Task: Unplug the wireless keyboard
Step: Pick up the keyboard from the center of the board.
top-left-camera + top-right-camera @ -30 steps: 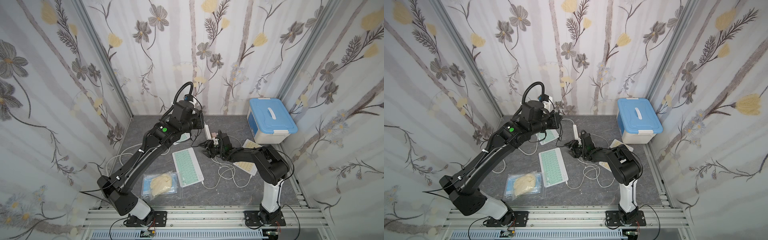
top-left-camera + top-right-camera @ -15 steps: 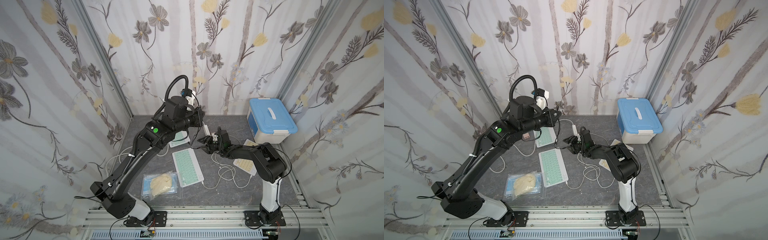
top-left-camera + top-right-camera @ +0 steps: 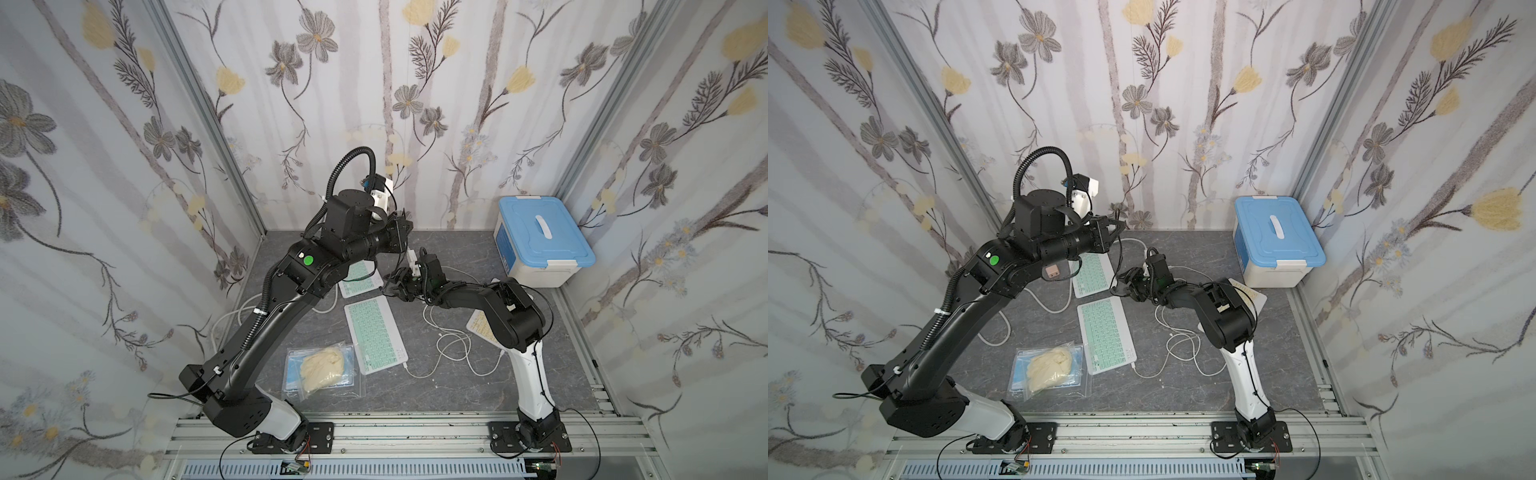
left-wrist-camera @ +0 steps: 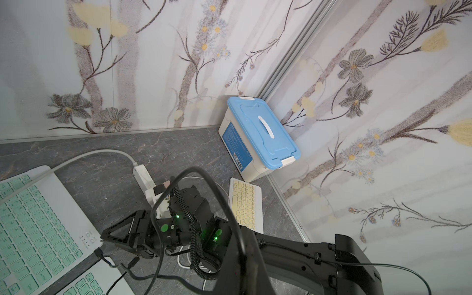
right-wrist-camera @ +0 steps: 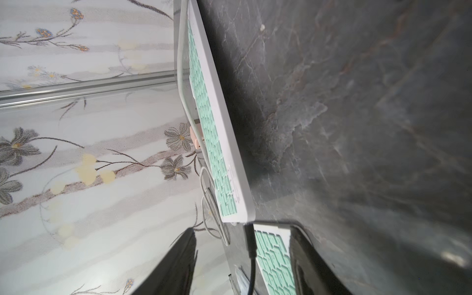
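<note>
Hovering right hand: half open, low over the bench, just beside the black plug.
Left hand: closed on the black cable (raised near the back wall).
Far keyboard: flat mid-bench, plug at its near corner.

- The centre keyboard lies mid-table.
- Rear keyboard: just behind the centre keyboard.
- Bagged item: just left of its near end.
- Coiled cable: to its right.
- Third keyboard: further right.
- Power strip: behind and to the right.
- Lidded box: farthest right and behind, in the corner.
</note>
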Tool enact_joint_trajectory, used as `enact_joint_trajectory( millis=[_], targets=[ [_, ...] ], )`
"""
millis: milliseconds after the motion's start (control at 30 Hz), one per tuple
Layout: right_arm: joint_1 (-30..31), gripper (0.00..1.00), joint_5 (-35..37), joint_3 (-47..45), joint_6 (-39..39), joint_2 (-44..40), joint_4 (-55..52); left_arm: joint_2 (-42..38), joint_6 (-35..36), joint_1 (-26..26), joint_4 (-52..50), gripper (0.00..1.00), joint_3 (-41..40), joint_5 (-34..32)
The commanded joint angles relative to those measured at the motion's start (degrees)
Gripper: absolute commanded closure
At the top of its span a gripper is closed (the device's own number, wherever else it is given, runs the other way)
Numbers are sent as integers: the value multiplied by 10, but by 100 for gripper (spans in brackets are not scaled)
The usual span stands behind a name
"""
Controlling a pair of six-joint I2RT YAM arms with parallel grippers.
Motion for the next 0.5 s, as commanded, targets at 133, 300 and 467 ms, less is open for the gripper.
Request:
enact_joint_trajectory(
  millis=[133, 300, 467],
  targets=[
    [5, 46, -14, 41, -10, 39, 19, -11, 1, 0, 26, 100, 0, 1],
    [8, 52, -24, 65, -6, 57, 54, -9, -1, 0, 27, 100, -3, 2],
    [10, 59, -39, 91, -2, 72, 66, -11, 1, 1, 26, 100, -7, 0]
  ],
)
